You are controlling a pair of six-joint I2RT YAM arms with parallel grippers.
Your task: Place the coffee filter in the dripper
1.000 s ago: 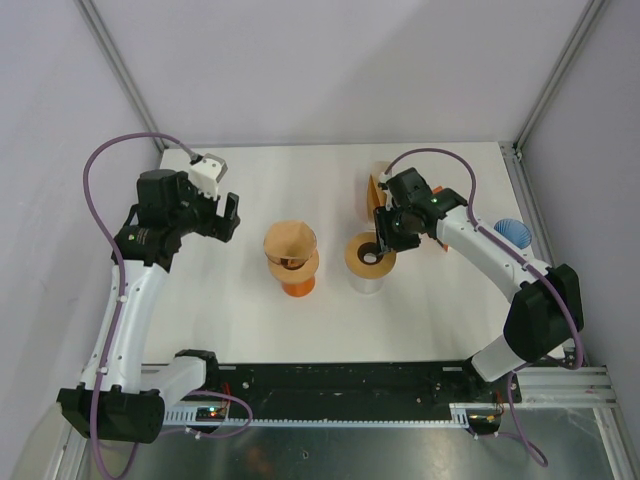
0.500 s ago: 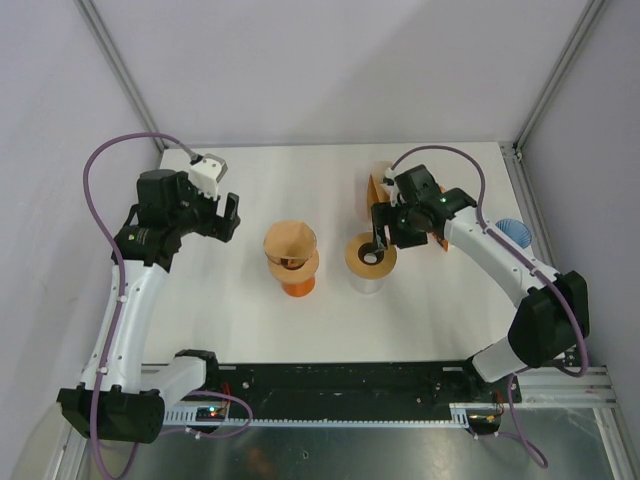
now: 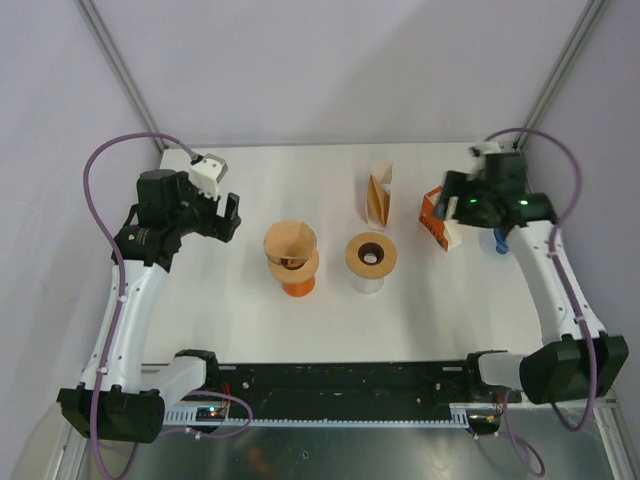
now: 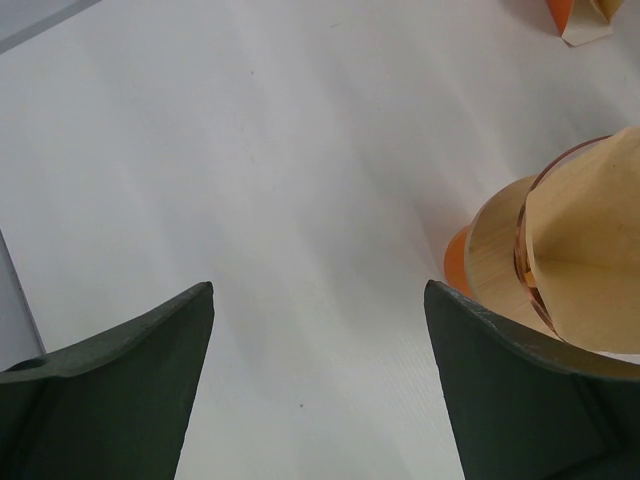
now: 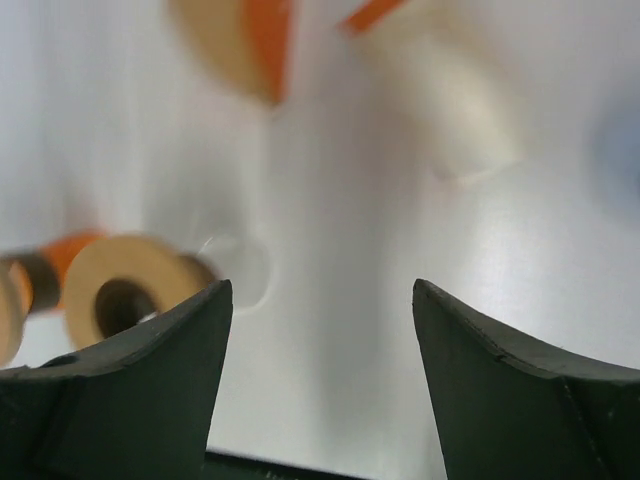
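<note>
Now, your left gripper [image 4: 318, 292] hangs wide and empty, left of the orange dripper [image 3: 293, 275], whose coffee filter [image 3: 289, 240] looks seated point-down. Right gripper [image 5: 318, 295], slightly less wide, sits toward the table [image 3: 300, 180] right edge, likely so it cannot knock the cone.

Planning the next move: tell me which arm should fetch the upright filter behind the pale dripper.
Right, likely: the right gripper, open and empty, sits nearer the upright filter; the left gripper is farther, beyond the orange dripper.
</note>
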